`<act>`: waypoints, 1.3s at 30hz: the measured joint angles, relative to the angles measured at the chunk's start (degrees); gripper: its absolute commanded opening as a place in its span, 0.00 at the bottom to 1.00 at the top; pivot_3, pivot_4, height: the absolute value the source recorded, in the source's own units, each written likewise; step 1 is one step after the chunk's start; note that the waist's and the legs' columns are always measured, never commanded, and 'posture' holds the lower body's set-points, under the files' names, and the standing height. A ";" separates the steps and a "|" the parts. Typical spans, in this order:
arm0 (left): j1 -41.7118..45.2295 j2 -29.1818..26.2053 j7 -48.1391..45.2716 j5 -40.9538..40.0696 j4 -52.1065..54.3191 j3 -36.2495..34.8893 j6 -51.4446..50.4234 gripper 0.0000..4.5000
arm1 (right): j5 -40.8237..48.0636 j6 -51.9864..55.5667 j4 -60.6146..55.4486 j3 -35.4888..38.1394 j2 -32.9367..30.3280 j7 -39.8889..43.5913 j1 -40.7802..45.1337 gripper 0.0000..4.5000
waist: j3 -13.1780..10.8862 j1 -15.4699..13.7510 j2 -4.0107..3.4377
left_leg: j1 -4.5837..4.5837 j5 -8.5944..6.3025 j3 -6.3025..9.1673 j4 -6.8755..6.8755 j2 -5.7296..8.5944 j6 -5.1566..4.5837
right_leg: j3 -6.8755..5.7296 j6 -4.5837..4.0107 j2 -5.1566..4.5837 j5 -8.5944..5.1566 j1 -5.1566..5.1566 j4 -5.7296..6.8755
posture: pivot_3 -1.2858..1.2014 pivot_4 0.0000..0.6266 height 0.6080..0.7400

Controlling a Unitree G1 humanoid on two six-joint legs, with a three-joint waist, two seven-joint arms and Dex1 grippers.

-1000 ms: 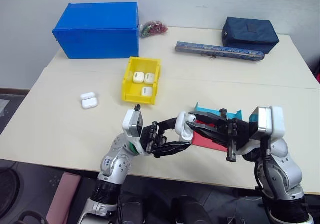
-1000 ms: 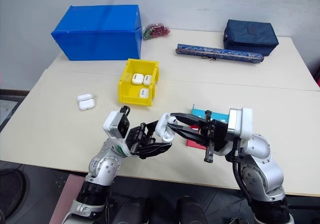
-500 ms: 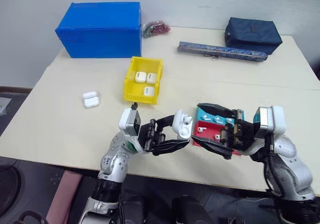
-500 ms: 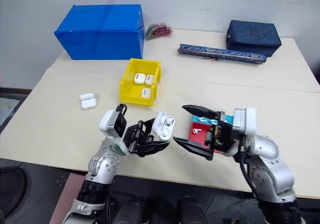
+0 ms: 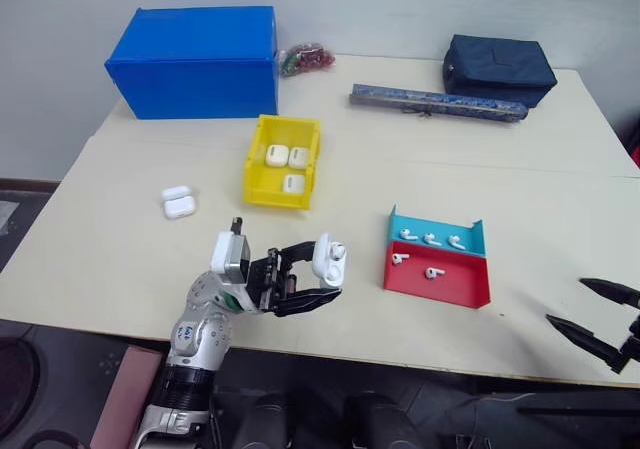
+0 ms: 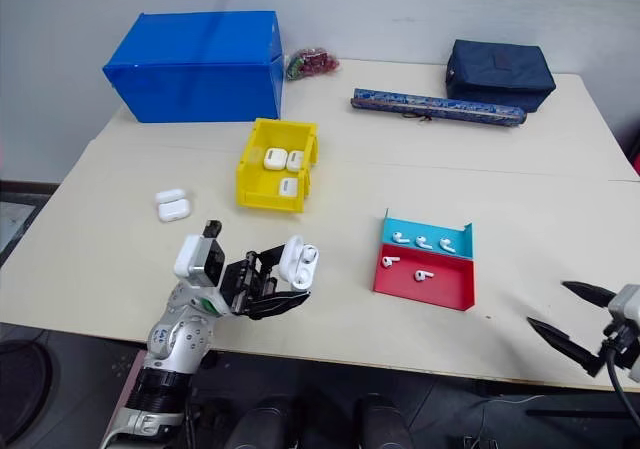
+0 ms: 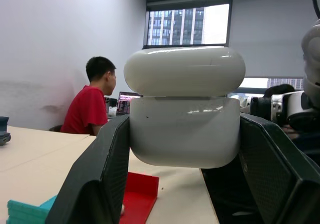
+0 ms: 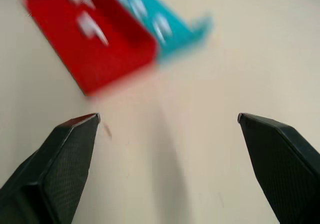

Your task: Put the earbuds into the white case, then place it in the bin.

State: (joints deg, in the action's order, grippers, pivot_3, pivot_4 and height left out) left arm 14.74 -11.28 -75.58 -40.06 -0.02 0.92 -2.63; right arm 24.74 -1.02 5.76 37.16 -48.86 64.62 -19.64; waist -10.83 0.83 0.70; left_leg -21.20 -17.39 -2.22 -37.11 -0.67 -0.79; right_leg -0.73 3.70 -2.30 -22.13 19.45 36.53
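My left gripper (image 5: 322,277) has its jaws clamped on the white case (image 5: 327,259), lid ajar; my right gripper (image 5: 592,311) holds its jaws wide above the tabletop (image 5: 150,259).

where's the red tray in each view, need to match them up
Left eye view: the red tray lies right of centre on the table, against the near side of the teal tray.
Right eye view: the same spot, slightly left of that.
Left wrist view: a red corner low down, beside the gripped white case.
Right wrist view: blurred at the top.
Shared landmark: the teal tray touching it.
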 measured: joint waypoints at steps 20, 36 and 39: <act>-0.86 2.66 2.99 2.65 0.01 1.97 3.97 0.62 | 3.12 55.11 -12.84 -43.40 -14.25 -6.67 55.92 0.48 | -0.06 -0.72 -0.11 | -0.48 0.13 0.13 -0.09 -0.02 0.30 | -0.18 0.05 -0.10 0.03 0.59 0.33 | 0.52 0.24 1.00; -2.22 2.65 3.48 2.97 0.10 2.47 4.65 0.62 | -14.79 58.54 -2.76 -63.62 -9.17 -4.42 67.66 0.48 | -0.06 -0.57 -0.11 | -1.10 0.16 0.13 -0.40 -0.02 0.36 | -0.26 0.07 -0.12 0.04 1.34 0.90 | 0.52 0.24 1.00; -2.30 2.64 3.71 3.04 0.11 2.52 4.67 0.62 | -16.38 57.77 -2.47 -63.84 -9.17 -3.42 67.62 0.48 | -0.06 -0.55 -0.11 | -1.10 0.16 0.13 -0.42 -0.02 0.36 | -0.25 0.07 -0.12 0.04 1.34 0.92 | 0.52 0.24 1.00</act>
State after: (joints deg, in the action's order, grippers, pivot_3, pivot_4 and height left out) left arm 12.44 -8.64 -71.87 -37.02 0.09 3.44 2.05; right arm 8.36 56.75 3.30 -26.67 -58.03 61.20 47.99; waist -10.89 0.28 0.59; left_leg -22.30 -17.23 -2.09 -37.53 -0.69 -0.43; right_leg -0.98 3.77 -2.43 -22.09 20.79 37.45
